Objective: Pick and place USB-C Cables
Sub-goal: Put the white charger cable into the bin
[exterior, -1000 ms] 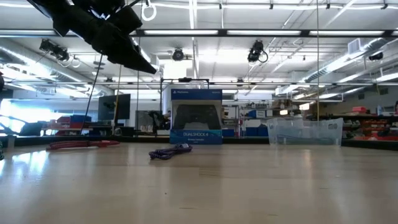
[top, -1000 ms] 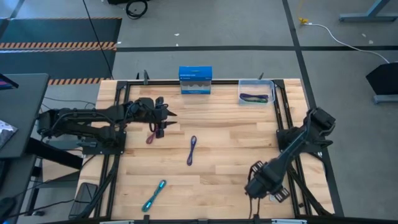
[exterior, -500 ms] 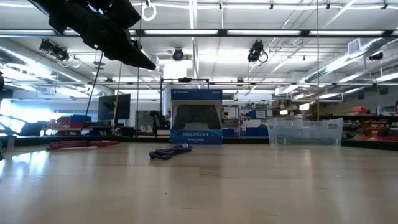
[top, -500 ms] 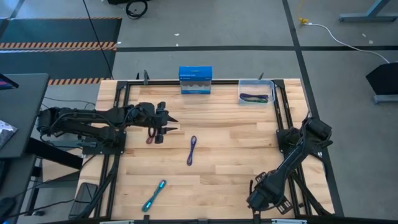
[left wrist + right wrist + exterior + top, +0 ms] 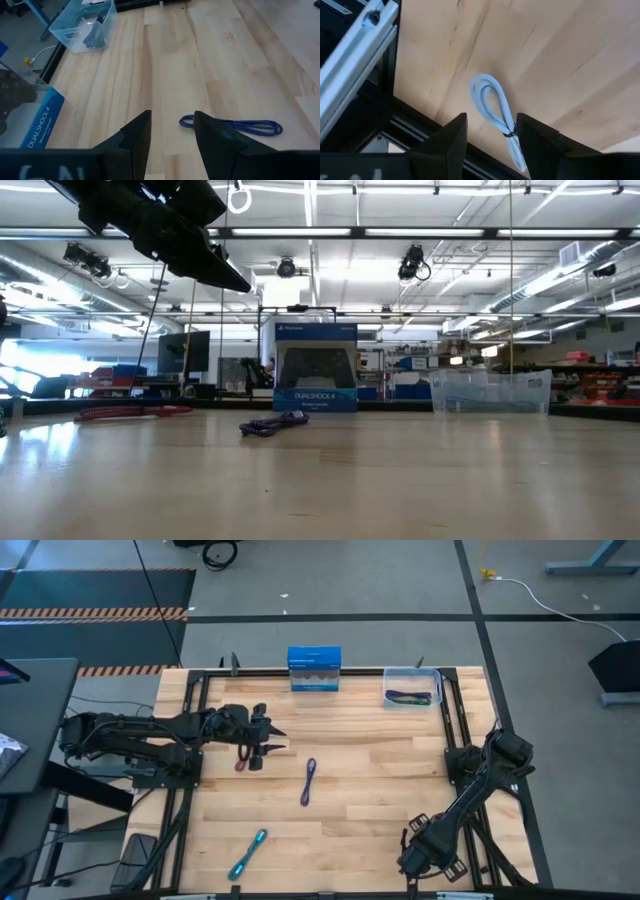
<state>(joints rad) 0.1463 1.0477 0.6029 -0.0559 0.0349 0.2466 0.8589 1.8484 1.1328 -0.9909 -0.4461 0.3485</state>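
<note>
My left gripper is open and empty, held high over the table's far left. A magenta cable lies flat just beside it, and a purple cable lies to its right, also showing past the fingers. A teal cable lies near the front edge. My right gripper is open at the near right edge, and in its wrist view its fingers stand on either side of a white-grey looped cable that lies on the table beyond them. More cables lie in the clear tray.
A blue box stands upright at the far edge's middle, with the clear tray to its right in the far right corner. Dark metal frame rails run along the table's edge close to my right gripper. Bare wood lies mid-table.
My right gripper has moved toward the table's near edge and is still moving. My left gripper has shifted slightly toward the near edge. No cable has moved.
</note>
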